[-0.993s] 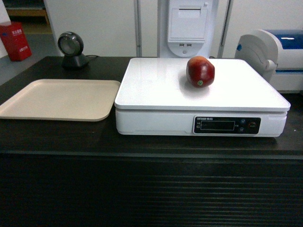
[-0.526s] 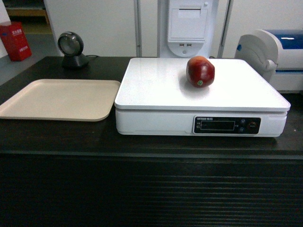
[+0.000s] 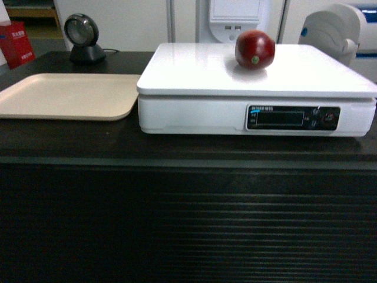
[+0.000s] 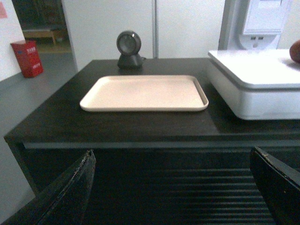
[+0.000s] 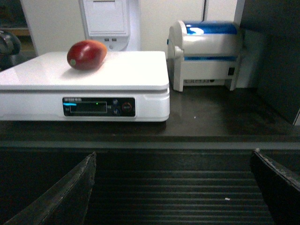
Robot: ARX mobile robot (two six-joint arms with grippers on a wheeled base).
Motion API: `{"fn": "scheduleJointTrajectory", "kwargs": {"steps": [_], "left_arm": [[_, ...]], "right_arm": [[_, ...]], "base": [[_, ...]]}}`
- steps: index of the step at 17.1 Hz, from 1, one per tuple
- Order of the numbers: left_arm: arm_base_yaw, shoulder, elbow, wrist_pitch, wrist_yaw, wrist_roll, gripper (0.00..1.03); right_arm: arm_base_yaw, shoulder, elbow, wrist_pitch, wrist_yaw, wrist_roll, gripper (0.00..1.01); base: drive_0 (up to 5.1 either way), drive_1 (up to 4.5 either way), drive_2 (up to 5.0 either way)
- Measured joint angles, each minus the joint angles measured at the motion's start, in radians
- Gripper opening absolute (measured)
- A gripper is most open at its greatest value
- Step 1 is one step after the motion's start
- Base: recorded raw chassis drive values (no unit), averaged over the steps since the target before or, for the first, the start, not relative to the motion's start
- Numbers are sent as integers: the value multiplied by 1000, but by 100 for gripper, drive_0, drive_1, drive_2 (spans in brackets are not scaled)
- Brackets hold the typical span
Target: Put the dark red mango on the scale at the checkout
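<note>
The dark red mango (image 3: 254, 49) rests on the white platform of the scale (image 3: 194, 73), near its middle; it also shows in the right wrist view as the mango (image 5: 86, 55) on the scale (image 5: 131, 72). The scale stands on the dark checkout (image 3: 188, 224) with its ribbed front. Neither arm appears in the head view. My left gripper (image 4: 173, 154) is open and empty, low in front of the counter's ribbed panel. In the same way my right gripper (image 5: 173, 154) hangs open with nothing in it, well short of the scale.
A beige tray (image 3: 65, 94) lies left of the scale, with a black round scanner (image 3: 82, 36) behind it. A white-and-blue printer (image 5: 206, 54) stands right of the scale. A white kiosk (image 3: 238, 17) rises behind the scale. A red bin (image 4: 27, 57) sits on the floor far left.
The head view has dropped lower and closer to the counter, so the scale and mango sit higher in the picture. The mango has not shifted on the scale.
</note>
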Motion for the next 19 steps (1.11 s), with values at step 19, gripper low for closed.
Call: {"fn": "scheduleJointTrajectory", "kwargs": {"steps": [19], "left_arm": [[0, 0, 0, 0, 0, 0, 98]], "right_arm": [[0, 0, 0, 0, 0, 0, 98]], "base": [[0, 0, 0]]}}
